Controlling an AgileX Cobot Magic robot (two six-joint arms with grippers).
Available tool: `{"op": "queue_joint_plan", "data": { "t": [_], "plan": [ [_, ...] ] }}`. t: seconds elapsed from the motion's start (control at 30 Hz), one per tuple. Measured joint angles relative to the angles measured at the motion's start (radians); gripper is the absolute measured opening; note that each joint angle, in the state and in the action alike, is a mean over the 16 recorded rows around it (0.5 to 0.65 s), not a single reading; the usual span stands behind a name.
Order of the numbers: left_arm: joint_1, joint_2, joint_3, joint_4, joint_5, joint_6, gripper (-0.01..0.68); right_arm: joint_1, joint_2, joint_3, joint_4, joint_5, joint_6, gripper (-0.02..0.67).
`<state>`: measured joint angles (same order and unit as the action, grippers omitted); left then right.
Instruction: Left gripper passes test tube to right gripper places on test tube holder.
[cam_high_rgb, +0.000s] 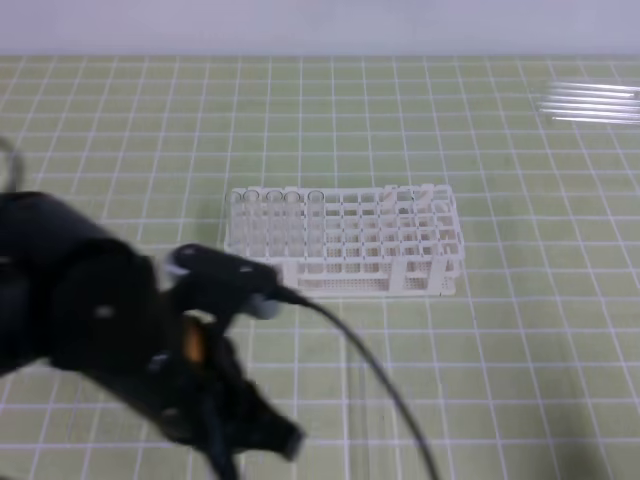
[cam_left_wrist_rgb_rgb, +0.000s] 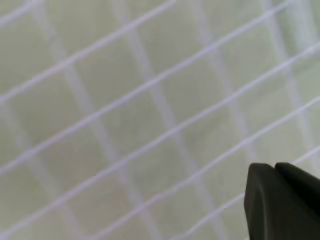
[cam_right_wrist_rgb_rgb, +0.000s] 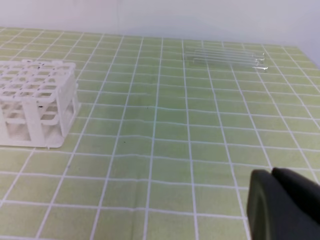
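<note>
With both tools pressed together and empty, the left tool (cam_high_rgb: 285, 438) low over the counter (cam_high_rgb: 520, 350) and the right tool (cam_right_wrist_rgb_rgb: 282, 205) beside the test tube holder, a faint test tube (cam_high_rgb: 365, 420), light, slippery, fragile glass, wants a mid-length pinch before the test tube holder (cam_high_rgb: 345, 240).

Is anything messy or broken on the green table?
Nothing looks broken or spilled. The white rack stands upright with clear tubes at its left end. A few more tubes lie side by side on the mat, outside the rack, neatly together.
</note>
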<state>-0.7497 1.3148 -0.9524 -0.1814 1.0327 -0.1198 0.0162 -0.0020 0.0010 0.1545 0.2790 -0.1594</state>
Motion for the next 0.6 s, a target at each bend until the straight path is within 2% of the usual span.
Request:
{"op": "queue_joint_plan", "data": {
  "t": [0.13,0.33,0.6],
  "plan": [
    [-0.087,0.105,-0.068,0.021,-0.058,-0.075,-0.001,0.0,0.0,0.0,0.0,0.0,0.0,-0.018],
    [-0.129,0.235,-0.134,-0.028,-0.138,-0.127,0.029,0.0,0.0,0.0,0.0,0.0,0.0,-0.018],
    [-0.134,0.348,-0.164,-0.083,-0.205,-0.16,0.183,0.0,0.0,0.0,0.0,0.0,0.0,-0.018]
  ]
}}
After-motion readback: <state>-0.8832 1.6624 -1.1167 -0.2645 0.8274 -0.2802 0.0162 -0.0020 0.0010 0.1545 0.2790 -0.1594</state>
